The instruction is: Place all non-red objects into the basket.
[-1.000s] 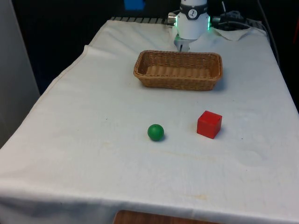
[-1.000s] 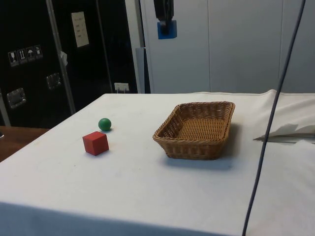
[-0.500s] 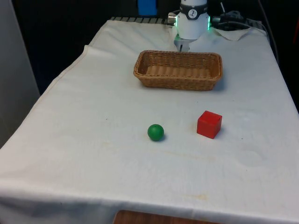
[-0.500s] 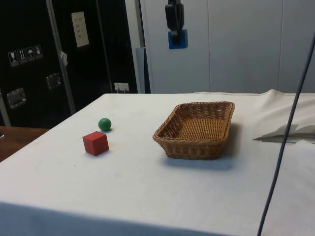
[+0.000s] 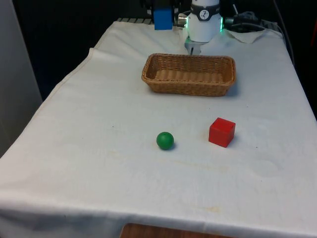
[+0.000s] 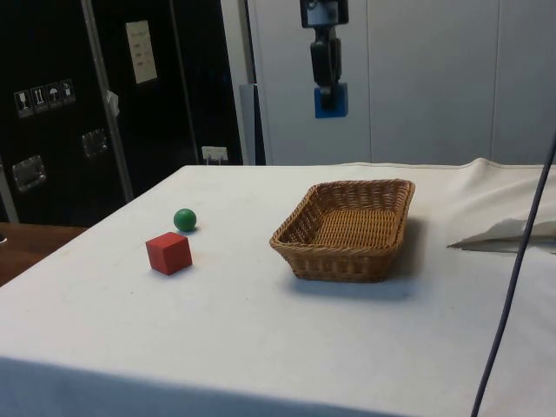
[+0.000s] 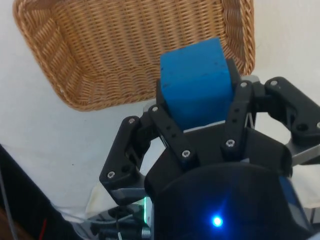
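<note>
The gripper (image 6: 330, 95) pinches a blue block (image 7: 196, 82) in the air; below it sits the basket (image 6: 346, 229).

My claw (image 7: 197, 117) grips the blue cube (image 7: 195, 82) high above the empty wicker basket (image 5: 188, 74). The green ball (image 5: 165, 140) and red cube (image 5: 221, 132) rest on the cloth — near each other, apart.

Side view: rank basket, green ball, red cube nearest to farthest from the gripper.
The gripper holds a blue cube in the air, above the basket's far side.
1. Basket, just below it.
2. Green ball, on the cloth further towards the dark cabinets.
3. Red cube, beside the ball and nearer the camera, slightly farther out.
</note>
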Robot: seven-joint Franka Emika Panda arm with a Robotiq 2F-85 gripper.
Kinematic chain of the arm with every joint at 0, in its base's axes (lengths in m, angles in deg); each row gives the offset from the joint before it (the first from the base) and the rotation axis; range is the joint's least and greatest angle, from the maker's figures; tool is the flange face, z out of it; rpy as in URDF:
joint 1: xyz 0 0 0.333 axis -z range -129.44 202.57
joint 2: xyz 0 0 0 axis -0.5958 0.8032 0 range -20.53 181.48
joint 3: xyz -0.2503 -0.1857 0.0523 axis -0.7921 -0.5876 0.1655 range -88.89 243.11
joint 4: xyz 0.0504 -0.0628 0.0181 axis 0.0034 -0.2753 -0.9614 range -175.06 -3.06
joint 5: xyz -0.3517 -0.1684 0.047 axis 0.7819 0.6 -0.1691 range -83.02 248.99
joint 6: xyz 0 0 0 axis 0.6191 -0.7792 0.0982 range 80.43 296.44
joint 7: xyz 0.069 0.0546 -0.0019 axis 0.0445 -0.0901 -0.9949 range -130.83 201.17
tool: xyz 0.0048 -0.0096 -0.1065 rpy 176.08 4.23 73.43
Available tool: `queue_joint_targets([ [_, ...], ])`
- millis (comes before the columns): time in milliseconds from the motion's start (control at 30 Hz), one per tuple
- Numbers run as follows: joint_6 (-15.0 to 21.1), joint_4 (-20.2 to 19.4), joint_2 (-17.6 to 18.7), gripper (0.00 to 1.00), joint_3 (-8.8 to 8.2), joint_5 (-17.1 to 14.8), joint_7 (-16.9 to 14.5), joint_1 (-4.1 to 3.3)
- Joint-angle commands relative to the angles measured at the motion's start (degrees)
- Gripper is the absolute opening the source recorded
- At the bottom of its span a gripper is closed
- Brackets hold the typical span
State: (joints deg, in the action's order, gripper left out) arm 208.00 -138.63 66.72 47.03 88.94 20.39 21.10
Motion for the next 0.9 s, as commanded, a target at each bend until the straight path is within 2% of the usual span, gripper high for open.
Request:
queue_joint_targets([
  [0, 0.57, -0.57, 0.0, 0.01, -0.06, 0.0, -0.06, 0.11],
  [33, 2.41, -2.18, -0.29, 0.01, -0.06, 0.74, 0.11, 0.52],
  [167, 4.35, -4.13, -0.34, 0.01, -0.17, 0.69, -0.06, 0.74],
  [300, 6.47, -5.96, -0.11, 0.01, 0.11, 0.69, 0.4, 0.57],
  [333, 5.73, -5.67, 0.0, 0.01, -0.11, 0.06, -0.4, 0.52],
  [400, 8.14, -7.16, 0.29, 0.01, 0.69, 0.63, 0.97, 0.52],
  [567, 11.46, -8.94, 1.89, 0.01, 1.95, 0.52, 2.46, 0.46],
  [600, 10.26, -8.71, 1.26, 0.01, 1.6, 0.06, 1.49, 0.46],
  [633, 11.97, -9.11, 2.18, 0.01, 2.12, 0.52, 2.69, 0.46],
  [833, 15.81, -10.54, 5.27, 0.01, 2.52, -0.46, 2.81, 0.34],
  [867, 15.01, -10.26, 5.16, 0.01, 2.58, -0.17, 2.69, 0.46],
])
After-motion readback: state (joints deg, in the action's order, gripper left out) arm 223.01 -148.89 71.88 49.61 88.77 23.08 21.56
